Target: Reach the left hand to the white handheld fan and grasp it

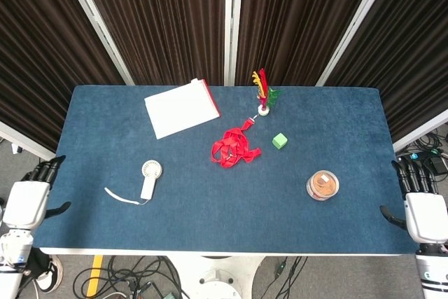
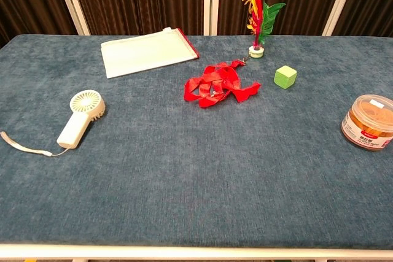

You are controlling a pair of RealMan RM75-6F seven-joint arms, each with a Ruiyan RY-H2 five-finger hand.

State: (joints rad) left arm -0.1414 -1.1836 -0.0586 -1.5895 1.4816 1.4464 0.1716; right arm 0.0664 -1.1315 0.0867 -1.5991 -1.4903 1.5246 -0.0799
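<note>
Left hand (image 1: 28,201) off-table — fan (image 1: 149,178) well apart.

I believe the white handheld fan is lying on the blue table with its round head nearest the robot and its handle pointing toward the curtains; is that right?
Not quite: the white handheld fan does lie on the blue table, but the other way round. In the head view its round head points toward the curtains and its handle toward the robot. The chest view agrees.
</note>
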